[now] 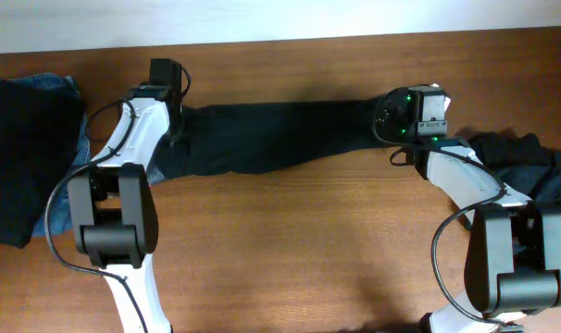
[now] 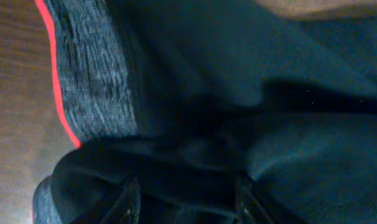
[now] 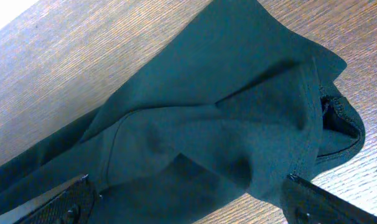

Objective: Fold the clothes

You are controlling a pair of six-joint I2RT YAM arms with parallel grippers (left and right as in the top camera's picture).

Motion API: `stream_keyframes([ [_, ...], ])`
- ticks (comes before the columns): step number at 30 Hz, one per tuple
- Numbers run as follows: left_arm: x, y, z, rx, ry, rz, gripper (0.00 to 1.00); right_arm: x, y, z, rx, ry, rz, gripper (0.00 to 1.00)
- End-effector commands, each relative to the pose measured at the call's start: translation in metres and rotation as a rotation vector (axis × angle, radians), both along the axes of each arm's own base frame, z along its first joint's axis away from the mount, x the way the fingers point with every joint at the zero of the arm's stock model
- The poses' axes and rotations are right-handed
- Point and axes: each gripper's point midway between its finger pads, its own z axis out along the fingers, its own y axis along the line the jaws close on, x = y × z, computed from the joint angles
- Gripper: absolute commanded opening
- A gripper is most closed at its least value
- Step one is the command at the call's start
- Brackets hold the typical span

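Left gripper (image 2: 187,202): its black fingers stand apart right under the lens, straddling a bunched ridge of dark cloth; no pinch on it shows.
Waistband (image 2: 95,74): heathered grey knit band with a thin red edge (image 2: 51,56), at 10 o'clock in the left wrist view, lying against bare wood.
Trousers (image 1: 280,134): long, soft and black, stretched across the brown wooden table (image 1: 290,250) from 9 towards 3 o'clock in the overhead view, a little above centre. The waist end is under the left gripper and the leg end under the right.
Right gripper (image 3: 188,205): fingers spread wide, one on either side of the leg end, closed on nothing.
Leg hem (image 3: 335,118): stitched cuff at 3 o'clock in the right wrist view, creased and partly turned over.
Other clothes: a flat black stack with blue denim showing (image 1: 26,157) at 9 o'clock of the table, and a crumpled dark heap (image 1: 526,157) at 3 o'clock; neither appears to touch the trousers.
Step in hand, as judged: the trousers are laid out lengthwise and not yet folded, and each end waits for a grip.
Doing it well: flatten the bunched ridge first. Bite the firm waistband rather than loose cloth, and catch every layer at the hem. Raise both ends together, lay hem onto waistband with edges lined up, and keep clear of both side piles.
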Motion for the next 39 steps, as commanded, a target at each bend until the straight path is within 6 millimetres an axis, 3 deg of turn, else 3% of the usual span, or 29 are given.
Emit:
stream_keyframes([
  [1,-0.006,-0.005,-0.016,-0.017,0.020,-0.023,0.49,0.004,-0.001,0.012,-0.006,-0.029,0.005,0.99],
  [3,-0.006,-0.006,-0.019,-0.025,0.015,-0.022,0.48,0.004,-0.002,0.012,-0.006,-0.029,0.004,0.99],
  [5,-0.006,-0.008,-0.020,-0.030,0.015,-0.025,0.38,0.004,-0.002,0.012,-0.006,-0.031,0.004,0.99],
  [6,-0.007,-0.008,-0.021,-0.031,0.016,-0.026,0.31,0.004,-0.002,0.013,-0.006,-0.032,0.004,0.99],
  [8,-0.008,-0.008,-0.024,-0.032,0.016,-0.026,0.05,0.004,-0.002,0.013,-0.006,-0.033,0.005,0.99],
  [9,-0.007,-0.008,-0.024,-0.032,0.015,-0.026,0.02,0.004,-0.002,0.013,-0.006,-0.032,0.005,0.99],
  [13,-0.005,-0.008,-0.022,-0.032,0.005,-0.026,0.00,0.005,-0.002,0.013,-0.006,-0.033,0.004,0.99],
  [16,0.004,-0.009,-0.010,-0.034,-0.018,-0.026,0.00,0.005,-0.002,0.013,-0.006,-0.033,0.004,0.99],
  [21,0.034,-0.007,0.046,-0.017,-0.129,-0.032,0.00,0.005,-0.002,0.013,-0.006,-0.033,0.004,0.99],
  [24,0.046,-0.005,0.063,-0.001,-0.180,-0.029,0.00,0.004,-0.002,0.013,-0.007,-0.033,0.004,0.99],
  [36,0.085,0.003,0.085,0.059,-0.359,-0.021,0.00,0.004,-0.001,0.012,-0.006,-0.032,0.005,0.99],
  [37,0.088,0.005,0.085,0.068,-0.371,-0.015,0.07,0.004,-0.001,0.013,-0.006,-0.032,0.005,0.99],
  [39,0.091,0.005,0.081,0.071,-0.377,-0.014,0.54,0.004,-0.001,0.012,-0.006,-0.031,0.005,0.98],
])
